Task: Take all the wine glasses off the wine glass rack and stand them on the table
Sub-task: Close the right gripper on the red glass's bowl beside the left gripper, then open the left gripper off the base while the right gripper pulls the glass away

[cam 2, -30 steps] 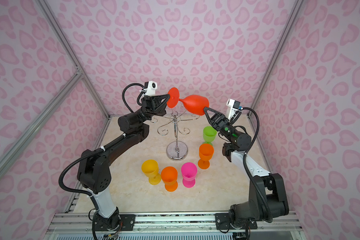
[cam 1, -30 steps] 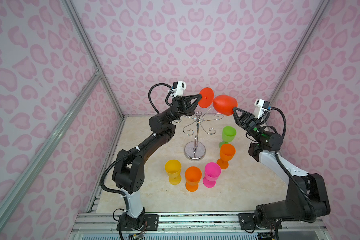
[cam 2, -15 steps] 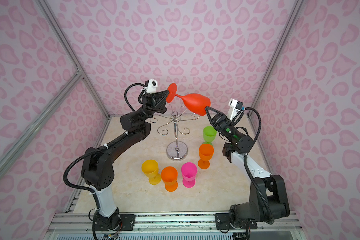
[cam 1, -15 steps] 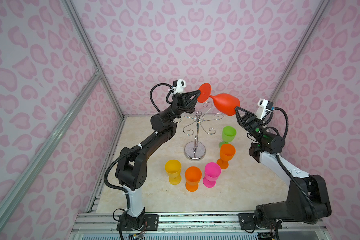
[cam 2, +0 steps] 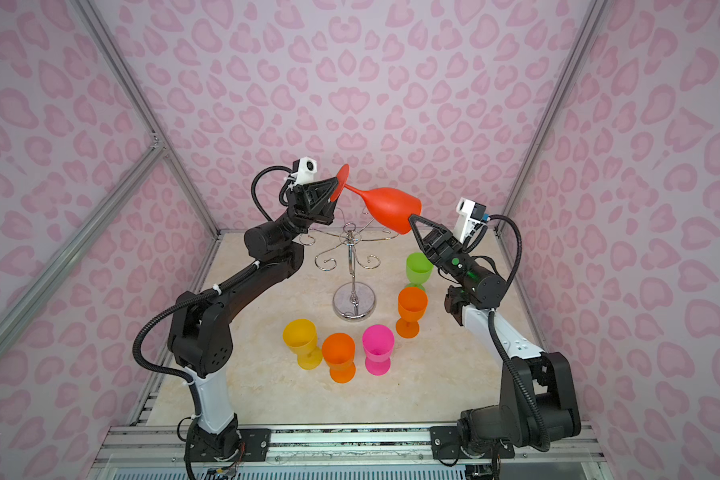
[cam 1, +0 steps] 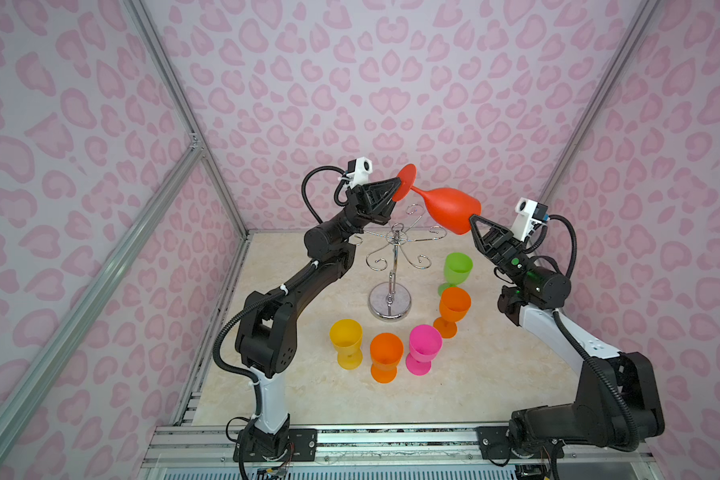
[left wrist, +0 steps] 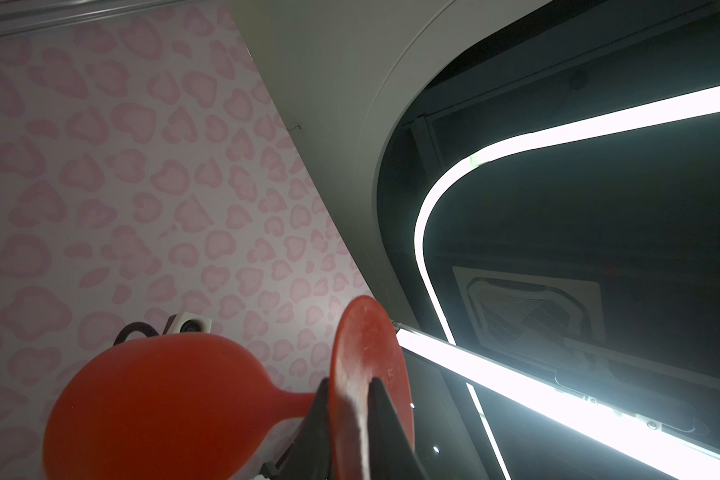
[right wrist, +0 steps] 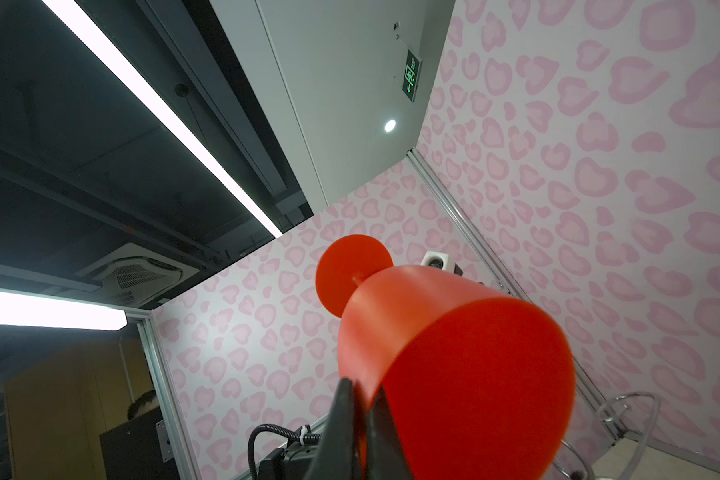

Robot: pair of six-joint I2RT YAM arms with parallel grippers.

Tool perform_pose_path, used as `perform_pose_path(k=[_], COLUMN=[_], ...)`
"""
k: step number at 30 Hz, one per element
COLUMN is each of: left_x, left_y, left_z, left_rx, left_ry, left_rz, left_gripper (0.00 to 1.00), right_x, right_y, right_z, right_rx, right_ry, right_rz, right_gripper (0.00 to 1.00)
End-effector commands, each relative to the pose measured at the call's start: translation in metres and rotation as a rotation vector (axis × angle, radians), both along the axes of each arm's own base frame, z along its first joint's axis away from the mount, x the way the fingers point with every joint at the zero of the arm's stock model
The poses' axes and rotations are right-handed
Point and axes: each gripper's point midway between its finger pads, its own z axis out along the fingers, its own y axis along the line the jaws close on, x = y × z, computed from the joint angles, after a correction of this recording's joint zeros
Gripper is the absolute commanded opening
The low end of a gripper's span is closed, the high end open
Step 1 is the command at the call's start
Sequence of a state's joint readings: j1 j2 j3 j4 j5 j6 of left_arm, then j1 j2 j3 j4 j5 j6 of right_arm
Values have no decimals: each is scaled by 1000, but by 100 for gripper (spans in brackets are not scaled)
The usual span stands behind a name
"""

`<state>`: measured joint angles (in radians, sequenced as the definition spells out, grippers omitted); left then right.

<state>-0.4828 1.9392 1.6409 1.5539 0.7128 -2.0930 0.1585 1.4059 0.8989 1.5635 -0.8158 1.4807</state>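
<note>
The red wine glass (cam 1: 449, 208) (cam 2: 391, 208) was off the wine glass rack (cam 1: 395, 249) (cam 2: 352, 257). It hung on its side in the air above the curled hook arms, with an arm at each end. The right gripper (cam 1: 472, 220) (cam 2: 411, 218) was closed on the rim of the bowl, and its wrist view showed the two black fingers pinching the red wall (right wrist: 454, 353) between them (right wrist: 362, 384). At the other end, the left gripper (cam 1: 398, 183) (cam 2: 335, 183) had the round foot between its jaws. In its wrist view, one finger stood on either side of the disc (left wrist: 348, 382), but I could not tell whether they were pressing it or standing slightly off it. The stem sloped down from the foot to the bowl, so the mouth pointed towards the right arm. Down on the pale table (cam 1: 474, 374), the rack stood upright on its mirrored base. Five plastic glasses curved round its near side, all upright: green (cam 1: 457, 268), orange (cam 1: 454, 305), pink (cam 1: 425, 345), another orange (cam 1: 386, 351) and yellow (cam 1: 346, 338).
</note>
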Motion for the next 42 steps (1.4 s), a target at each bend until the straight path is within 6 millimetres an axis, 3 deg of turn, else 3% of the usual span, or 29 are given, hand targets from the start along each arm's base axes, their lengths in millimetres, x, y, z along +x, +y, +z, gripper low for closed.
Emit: perform_pose_path(k=[1, 6, 10, 18, 27, 35, 42], left_x=[-10, -12, -14, -17, -21, -32, -50], left_y=[4, 5, 6, 6, 5, 4, 7], left_z=[7, 10, 11, 8, -3, -5, 2], left_rx=[-14, -18, -18, -5, 26, 60, 85], left_ry=[12, 5, 2, -4, -16, -68, -156], left_rz=[-72, -70, -66, -57, -35, -25, -10], left_gripper=[25, 30, 40, 47, 52, 54, 58], right_x=[-2, -5, -5, -9, -11, 19, 57], right_y=[2, 1, -4, -19, -53, -95, -113], right_z=[2, 7, 12, 29, 45, 31, -6], right_rx=[-17, -10, 3, 28, 52, -10, -251], right_ry=[-16, -31, -40, -75, -101, 13, 191], right_rz=[2, -1, -17, -57, -152, -340, -589], right_gripper=[0, 0, 0, 0, 0, 0, 0])
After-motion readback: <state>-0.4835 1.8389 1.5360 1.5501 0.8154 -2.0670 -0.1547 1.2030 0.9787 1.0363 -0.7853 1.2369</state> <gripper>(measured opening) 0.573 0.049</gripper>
